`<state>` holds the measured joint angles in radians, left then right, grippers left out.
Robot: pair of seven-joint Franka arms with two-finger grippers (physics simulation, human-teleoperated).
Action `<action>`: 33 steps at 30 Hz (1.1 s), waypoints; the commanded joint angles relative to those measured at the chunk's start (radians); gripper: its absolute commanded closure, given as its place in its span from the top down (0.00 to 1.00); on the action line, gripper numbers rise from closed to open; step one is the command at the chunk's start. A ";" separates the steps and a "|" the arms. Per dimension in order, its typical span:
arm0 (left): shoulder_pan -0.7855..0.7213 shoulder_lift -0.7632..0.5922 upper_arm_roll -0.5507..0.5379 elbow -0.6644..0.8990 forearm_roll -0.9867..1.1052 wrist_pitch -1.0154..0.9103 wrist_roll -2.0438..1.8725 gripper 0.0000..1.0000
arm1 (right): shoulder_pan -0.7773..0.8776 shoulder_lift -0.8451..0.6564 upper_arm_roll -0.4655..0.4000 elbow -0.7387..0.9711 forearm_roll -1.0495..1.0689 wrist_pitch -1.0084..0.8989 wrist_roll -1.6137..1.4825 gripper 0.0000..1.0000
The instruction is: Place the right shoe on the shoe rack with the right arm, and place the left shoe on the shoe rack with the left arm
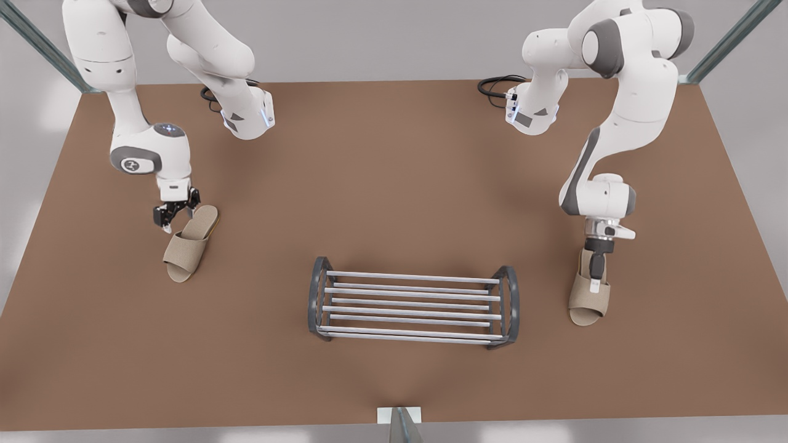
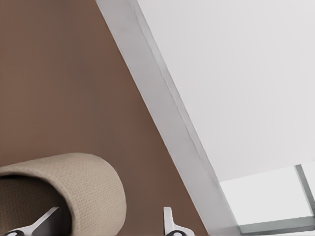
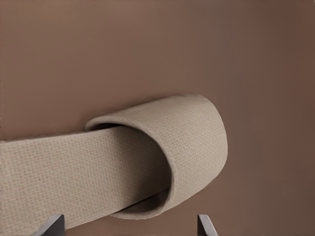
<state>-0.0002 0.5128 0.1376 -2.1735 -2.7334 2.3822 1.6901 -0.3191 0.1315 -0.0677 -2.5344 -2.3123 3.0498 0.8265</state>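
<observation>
We see a simulated test cell: a bare brown table (image 1: 394, 172) edged by metal frame posts (image 1: 37, 43), blank pale grey walls (image 1: 381, 37) behind, and two white robot arms (image 1: 123, 80) mounted over it.

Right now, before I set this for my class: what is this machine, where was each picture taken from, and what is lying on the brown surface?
These are simulator renders of two white robot arms, each ending in a two-finger gripper. The wide front view comes from a camera off the arms, and the two close-ups come from cameras on the arms' wrists.

On the brown table stand a low rack of pale grey bars between dark grey end frames and two beige woven slippers. The left gripper is at the edge of the slipper on the front view's left. Its open fingers straddle one side of the strap. The right gripper is open over the other slipper.

Nothing is held yet, and no slipper is on the rack.
</observation>
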 commanded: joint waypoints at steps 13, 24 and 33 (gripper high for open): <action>0.014 0.032 -0.013 0.047 0.000 0.040 -0.178 0.70 | 0.000 0.111 0.134 0.043 -0.483 -0.410 0.852 1.00; 0.016 0.038 -0.016 0.049 0.000 0.045 -0.204 0.50 | -0.001 0.148 0.180 0.118 -0.630 -0.441 1.027 1.00; 0.016 0.024 -0.015 0.077 -0.015 0.026 -0.198 0.48 | -0.003 0.211 0.190 0.203 -0.809 -0.499 1.025 0.94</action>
<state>0.0153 0.5366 0.1224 -2.1022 -2.7389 2.4189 1.5260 -0.3222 0.3383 0.1222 -2.3337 -2.8973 2.5922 1.6064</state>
